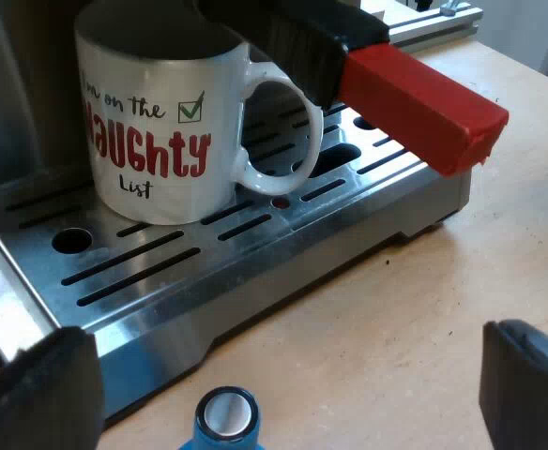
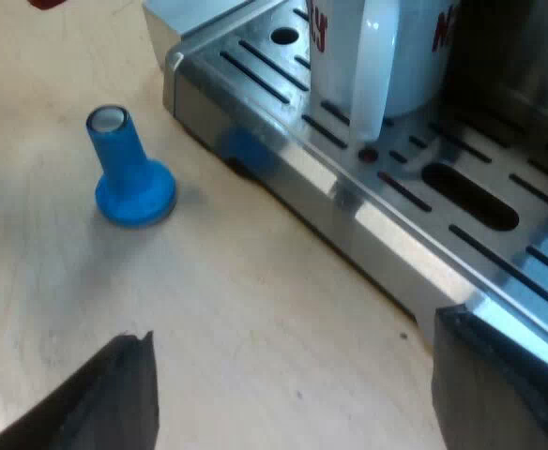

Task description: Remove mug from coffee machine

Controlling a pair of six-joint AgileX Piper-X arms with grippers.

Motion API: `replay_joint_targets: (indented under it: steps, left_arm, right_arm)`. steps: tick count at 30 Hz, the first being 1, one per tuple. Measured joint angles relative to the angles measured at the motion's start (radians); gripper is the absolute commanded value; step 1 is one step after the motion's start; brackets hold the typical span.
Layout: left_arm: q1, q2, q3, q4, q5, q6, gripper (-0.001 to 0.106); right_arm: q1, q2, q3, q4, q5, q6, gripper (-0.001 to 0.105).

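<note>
My left gripper (image 1: 283, 384) is nearest. Its two black fingers (image 1: 39, 389) are spread wide with nothing held, and they hang over the table (image 1: 396, 319) just short of the espresso machine's drip tray (image 1: 161, 314). The mug (image 1: 152, 141) stands upright on that slotted steel tray, well beyond the fingers and touching neither. It is white, with "on the Naughty List" in red and black and a green tick, and its loop handle faces outward. The holder's dark handle (image 1: 302, 47) reaches out over the mug, and its red end (image 1: 415, 94) juts past the tray's edge. My right gripper (image 2: 297, 394) is also spread wide and holds nothing. It is low over the table near the tray's front wall (image 2: 349, 202), with the mug (image 2: 377, 56) farther off on the tray. The mug's rim is cut off in the right wrist view and its opening is dark in the left, so I cannot tell what is inside. The machine above the tray is dark and hard to make out. The blue tamper (image 2: 129, 173) stands upright on the table, apart from the tray. In the left wrist view only its top (image 1: 225, 422) shows, between the left fingers. The table is pale wood grain, and a light metal rail (image 1: 433, 23) lies at its far side.
</note>
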Motion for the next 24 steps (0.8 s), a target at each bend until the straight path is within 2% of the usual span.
replay_joint_targets:
  steps: [11,15,19,24]
  left_arm:
    - [0.000,0.000,0.000,-0.009,0.000,0.000,0.083]
    - [0.000,0.000,0.000,-0.023,0.000,0.000,0.083]
    - [0.000,0.000,0.000,-0.030,0.000,0.000,0.083]
    - [0.000,0.000,0.000,-0.030,0.000,0.000,0.083]
  right_arm:
    - [0.000,0.000,0.118,-0.267,0.000,0.000,0.063]
    - [0.000,0.000,0.142,-0.306,0.013,0.000,0.063]
    - [0.000,0.000,0.161,-0.352,0.060,0.041,0.063]
    - [0.000,0.013,0.161,-0.365,0.068,0.044,0.063]
